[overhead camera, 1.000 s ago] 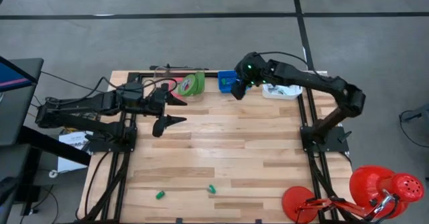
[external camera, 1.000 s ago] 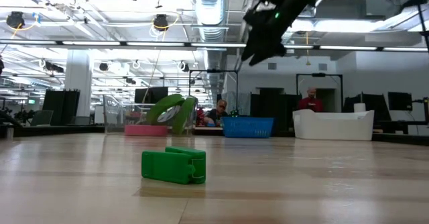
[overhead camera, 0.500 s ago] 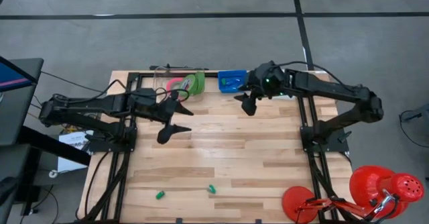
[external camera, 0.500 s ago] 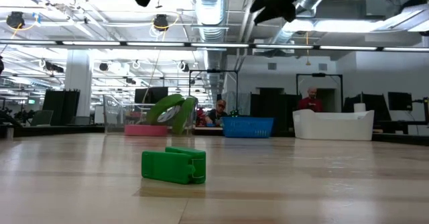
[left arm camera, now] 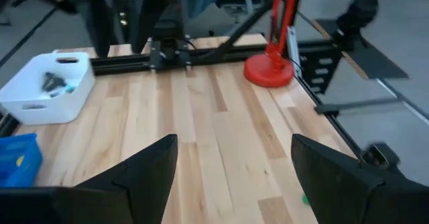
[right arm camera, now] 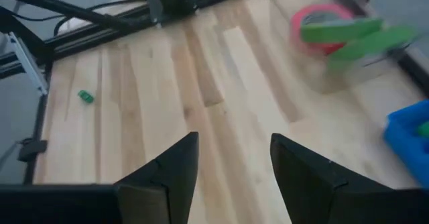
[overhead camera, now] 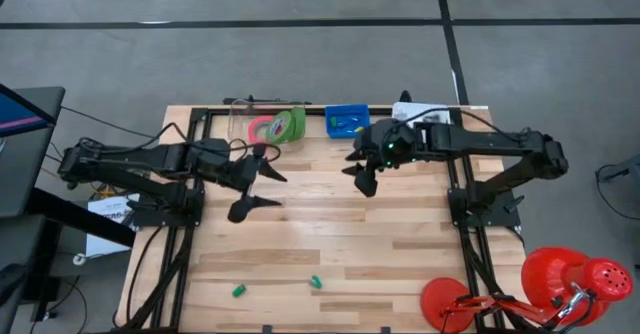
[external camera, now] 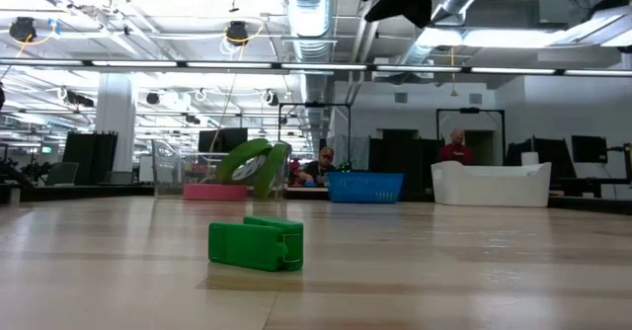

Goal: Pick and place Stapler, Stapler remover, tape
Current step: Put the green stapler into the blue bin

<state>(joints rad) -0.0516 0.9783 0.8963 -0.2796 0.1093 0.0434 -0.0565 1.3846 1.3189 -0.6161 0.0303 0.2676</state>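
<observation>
Two arms reach over the wooden table (overhead camera: 330,234) in the high view. The left gripper (overhead camera: 257,189) hangs over the left-centre boards with its fingers spread wide and nothing between them; the right gripper (overhead camera: 361,177) hangs over the boards nearer the far edge, also parted and empty. Beyond the left gripper, at the far edge, the tape (overhead camera: 278,127) sits in a clear container (overhead camera: 240,124), green rolls leaning over a pink-red one. Just beyond the right gripper lies a blue bin (overhead camera: 347,121), and a white bin (overhead camera: 425,126) shows past that arm. Two small green pieces (overhead camera: 315,281) lie near the front edge, well apart from both grippers. A red lamp (overhead camera: 560,284) stands at the table's front right corner.

From the low view, a green piece (external camera: 257,244) lies close on the boards; the tape (external camera: 247,162), blue bin (external camera: 365,186) and white bin (external camera: 491,184) line the far edge, with people seated behind. Both grippers are mostly cut off above.

At the left wrist, the fingers (left arm camera: 141,177) stand wide apart over bare wood, the white bin (left arm camera: 47,86) and lamp base (left arm camera: 268,70) ahead of them.

At the right wrist, the fingers (right arm camera: 164,174) are parted over bare boards, the tape (right arm camera: 342,36) off to one side ahead, a green piece (right arm camera: 85,96) to the other
</observation>
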